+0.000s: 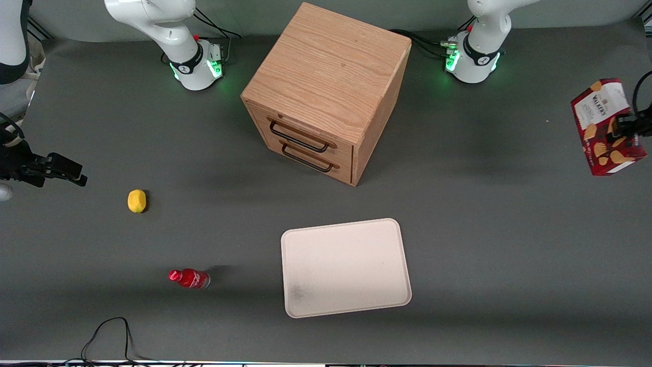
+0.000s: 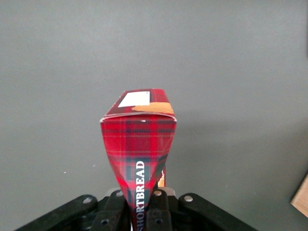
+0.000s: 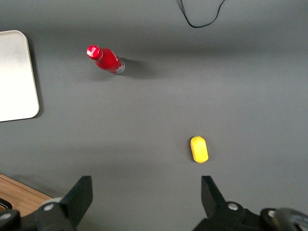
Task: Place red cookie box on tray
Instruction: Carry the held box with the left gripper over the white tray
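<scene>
Up at the working arm's end of the table, the gripper (image 1: 625, 125) has its fingers clamped tight on the Walkers shortbread box (image 1: 606, 126), holding the red tartan carton clear above the grey tabletop (image 1: 484, 214). The off-white tray (image 1: 345, 266) lies bare near the table's front edge, well apart from the box, in front of the wooden two-drawer cabinet (image 1: 326, 92). A lemon (image 1: 136, 200) and a small red bottle (image 1: 189, 278) sit toward the parked arm's end.

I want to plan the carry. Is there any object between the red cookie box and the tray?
Nothing visible is. The gripper holds the red cookie box above the working arm's end of the table; only bare table lies between it and the tray. The wooden drawer cabinet stands farther from the front camera.
</scene>
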Tool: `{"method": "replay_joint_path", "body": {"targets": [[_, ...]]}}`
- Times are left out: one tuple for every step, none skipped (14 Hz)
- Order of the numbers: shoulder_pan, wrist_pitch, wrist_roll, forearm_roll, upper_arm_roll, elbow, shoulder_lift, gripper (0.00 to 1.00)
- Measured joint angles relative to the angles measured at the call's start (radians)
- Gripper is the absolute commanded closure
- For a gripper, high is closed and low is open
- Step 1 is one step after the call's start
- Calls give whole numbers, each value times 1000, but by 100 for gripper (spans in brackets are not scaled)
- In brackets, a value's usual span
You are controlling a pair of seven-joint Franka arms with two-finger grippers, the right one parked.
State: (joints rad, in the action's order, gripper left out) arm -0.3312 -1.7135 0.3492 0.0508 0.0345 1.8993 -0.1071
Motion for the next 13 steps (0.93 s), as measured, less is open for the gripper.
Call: {"method": "replay_joint_path", "body": {"targets": [[3,43,-6,-1,3,-62,20,100],[7,80,-9,-6,4,-128,47,100],[14,110,-13,-16,5,-188,77,100],[24,137,-21,-27,5,-249,109,100],[34,164,-33,-36,6,-306,142,100],[46,194,-46,-41,6,-363,174,100],[57,224,-65,-42,7,-417,205,100],[67,252,-88,-43,7,-465,235,100],[77,272,-112,-43,7,-508,263,100],[94,283,-144,-42,8,-550,294,100],[115,288,-187,-42,9,-589,327,100],[142,289,-241,-41,10,-628,364,100],[176,289,-302,-41,11,-671,407,100]]}}
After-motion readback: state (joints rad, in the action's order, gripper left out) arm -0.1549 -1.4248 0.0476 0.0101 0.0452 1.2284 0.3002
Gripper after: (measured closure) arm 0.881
